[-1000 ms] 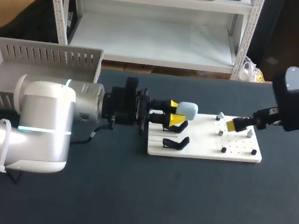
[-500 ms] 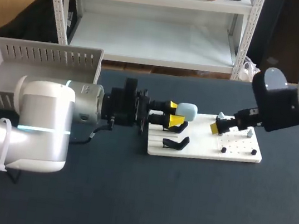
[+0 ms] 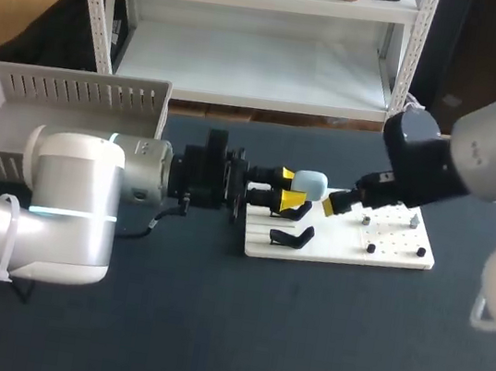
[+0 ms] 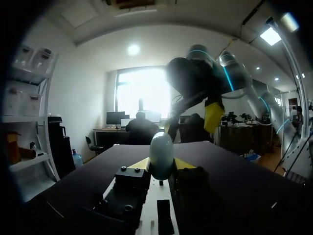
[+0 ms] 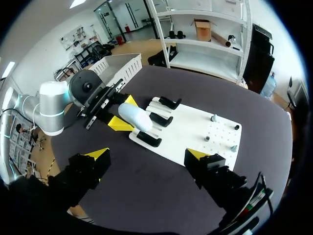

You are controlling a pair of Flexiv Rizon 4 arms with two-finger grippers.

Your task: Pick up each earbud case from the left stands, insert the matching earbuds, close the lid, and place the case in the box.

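In the head view, the right gripper (image 3: 337, 204) has swung within the last second from the right end of the white board (image 3: 387, 255) to just beside the earbud case (image 3: 312, 185). The left gripper (image 3: 290, 185) has not moved. I judge the right arm is closing in to work on the lid.

In the left wrist view, the case is pale blue, smooth and egg-shaped. It stands upright above the board's left end, clenched between the left gripper's yellow tips.

In the right wrist view, the right gripper's fingers are spread wide with nothing between them. The board and the held case lie ahead.
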